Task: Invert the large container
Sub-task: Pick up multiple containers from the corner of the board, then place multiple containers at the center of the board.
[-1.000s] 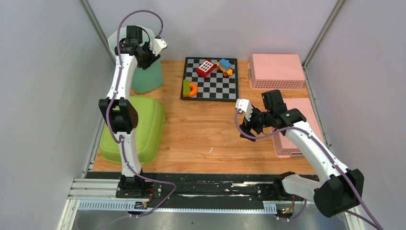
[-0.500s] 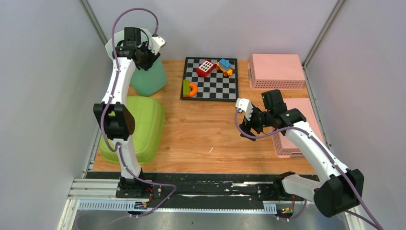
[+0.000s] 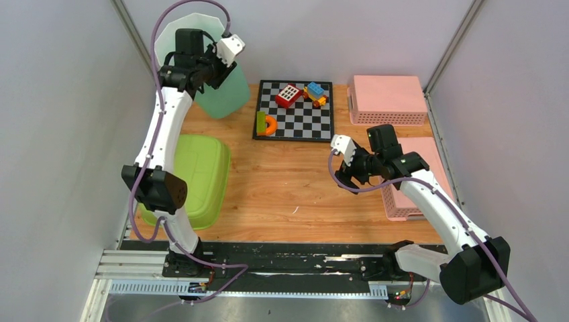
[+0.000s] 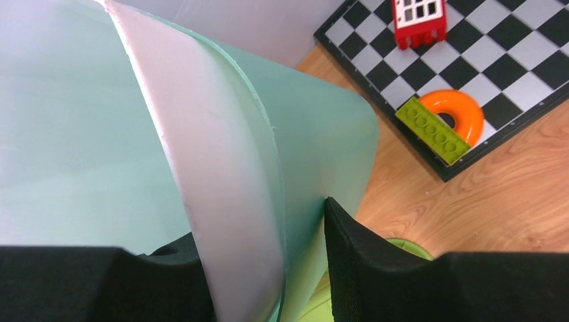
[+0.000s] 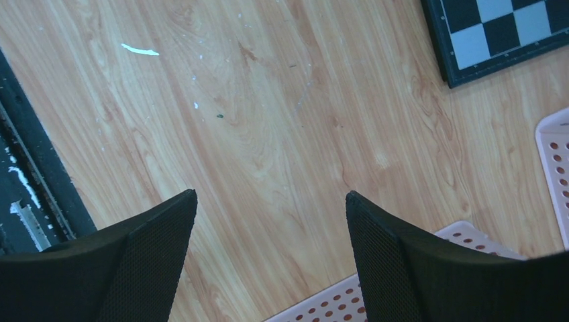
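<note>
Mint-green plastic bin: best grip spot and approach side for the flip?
The wall at its rim, pinched from over the open mouth, one finger inside, one outside. The mint-green plastic bin is broad and smooth-sided with no handle showing, so only the thin wall fits the jaws. The left gripper holds it that way, tilted.

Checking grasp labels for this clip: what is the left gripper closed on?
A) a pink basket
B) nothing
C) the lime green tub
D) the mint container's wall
D: the left wrist view shows the left gripper with one finger on each side of the mint container wall.
</note>
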Motion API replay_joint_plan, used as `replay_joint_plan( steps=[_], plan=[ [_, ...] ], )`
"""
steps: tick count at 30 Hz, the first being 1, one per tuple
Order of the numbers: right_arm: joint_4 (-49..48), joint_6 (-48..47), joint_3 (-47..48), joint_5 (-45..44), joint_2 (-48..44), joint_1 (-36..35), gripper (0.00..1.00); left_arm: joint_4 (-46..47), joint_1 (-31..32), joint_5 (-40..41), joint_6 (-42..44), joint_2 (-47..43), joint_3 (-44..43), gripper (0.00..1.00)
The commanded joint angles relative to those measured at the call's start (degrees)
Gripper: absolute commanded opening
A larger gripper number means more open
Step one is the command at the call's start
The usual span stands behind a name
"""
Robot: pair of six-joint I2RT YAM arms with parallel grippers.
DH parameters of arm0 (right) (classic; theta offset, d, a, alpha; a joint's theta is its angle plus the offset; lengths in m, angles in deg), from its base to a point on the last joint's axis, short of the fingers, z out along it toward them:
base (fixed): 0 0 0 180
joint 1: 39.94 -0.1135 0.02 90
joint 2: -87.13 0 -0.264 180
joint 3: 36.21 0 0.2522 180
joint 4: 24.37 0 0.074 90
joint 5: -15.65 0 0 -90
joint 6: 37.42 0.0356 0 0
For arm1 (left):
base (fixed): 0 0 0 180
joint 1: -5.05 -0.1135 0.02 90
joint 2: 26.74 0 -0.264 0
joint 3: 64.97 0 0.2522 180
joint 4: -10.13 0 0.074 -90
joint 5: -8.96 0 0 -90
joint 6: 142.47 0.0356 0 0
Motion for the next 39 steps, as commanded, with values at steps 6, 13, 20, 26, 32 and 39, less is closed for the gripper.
replay_joint_plan(
  steps=[6,13,20,26,32,39],
  plan=[
    [-2.9,6.0,1.6,-11.1,-2.2,1.0,0.85,1.5,9.2,-2.4,4.9,-12.9,6.4,0.0],
    [-5.3,9.8,4.1,-18.0,-5.5,6.4,0.87,-2.9,20.0,-3.4,4.1,-22.2,16.3,0.0],
    [-6.5,12.8,6.1,-21.7,-6.2,12.3,0.88,-2.7,32.2,-4.8,-0.5,-28.9,25.0,0.0],
    [-7.3,13.2,5.4,-22.0,-7.2,13.8,0.88,1.3,41.1,-3.7,-4.1,-28.7,31.2,0.0],
    [-8.1,13.1,3.5,-22.0,-8.2,15.1,0.89,2.5,46.7,-3.6,-7.0,-24.9,30.2,0.0],
    [-8.7,13.1,2.2,-20.9,-9.5,16.5,0.89,2.4,49.7,-4.4,-8.7,-22.5,30.1,0.19]
  ],
)
